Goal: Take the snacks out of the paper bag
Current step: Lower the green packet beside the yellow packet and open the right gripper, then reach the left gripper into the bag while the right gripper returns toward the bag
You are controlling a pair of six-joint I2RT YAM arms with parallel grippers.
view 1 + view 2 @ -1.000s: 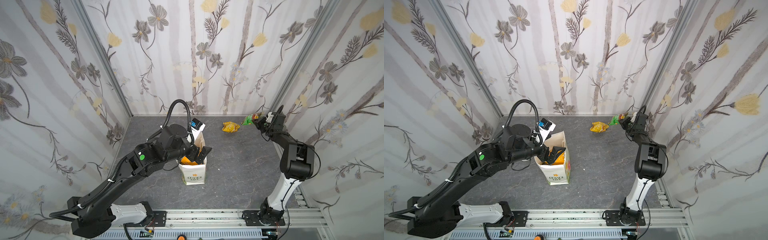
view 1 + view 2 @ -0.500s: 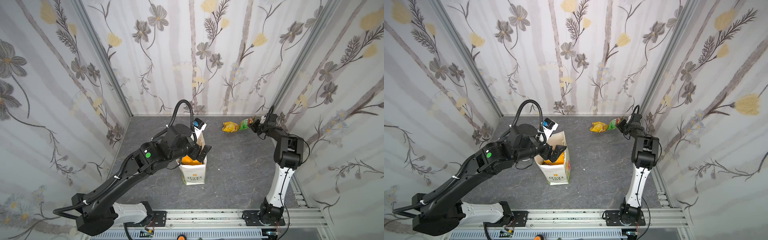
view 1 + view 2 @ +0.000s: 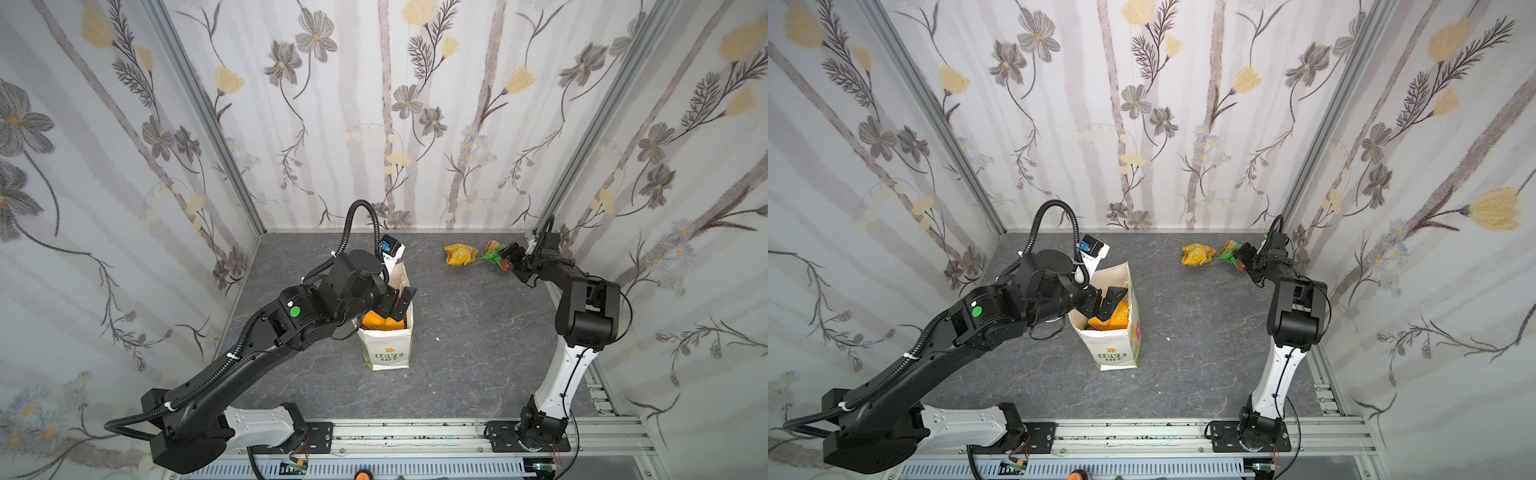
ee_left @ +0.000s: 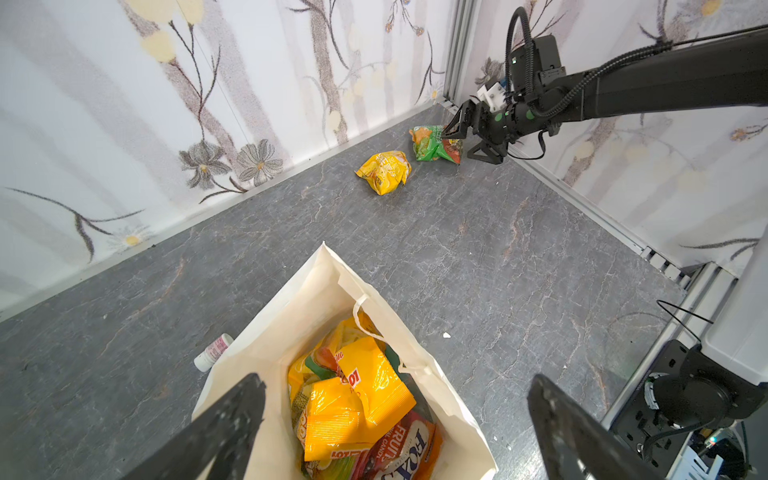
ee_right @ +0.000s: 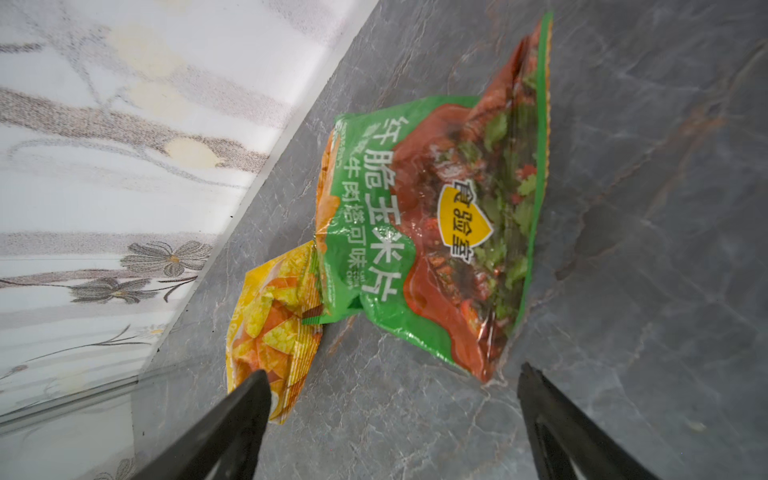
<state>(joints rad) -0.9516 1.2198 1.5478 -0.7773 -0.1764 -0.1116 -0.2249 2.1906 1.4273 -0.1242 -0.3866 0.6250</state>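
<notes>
Left wrist view gives you the paper bag [image 4: 291, 316] open from above, with your left fingers [image 4: 232, 415] spread wide over its mouth and holding nothing. Inside, an orange-yellow packet [image 4: 357, 399] lies on top, and a packet lettered FOX [image 4: 409, 451] sits lower beside it. A white cord handle [image 4: 360, 316] drapes across the opening. A small pink-and-white bottle [image 4: 212, 352] lies on the counter [image 4: 478, 270] just beside the bag's outer wall.

In both top views the bag stands upright near the counter's middle, with your left arm reaching over it from the front left corner. Toward the far right corner, a yellow packet [image 5: 274, 328] and a green packet [image 5: 436, 232] lie flat, touching at one corner. Your right fingers [image 5: 552, 424] are wide apart just short of the green packet, gripping nothing. The right wall runs close behind that wrist. Bare counter stretches between the bag and the right edge, and along the front edge by the rail [image 3: 415, 432].
</notes>
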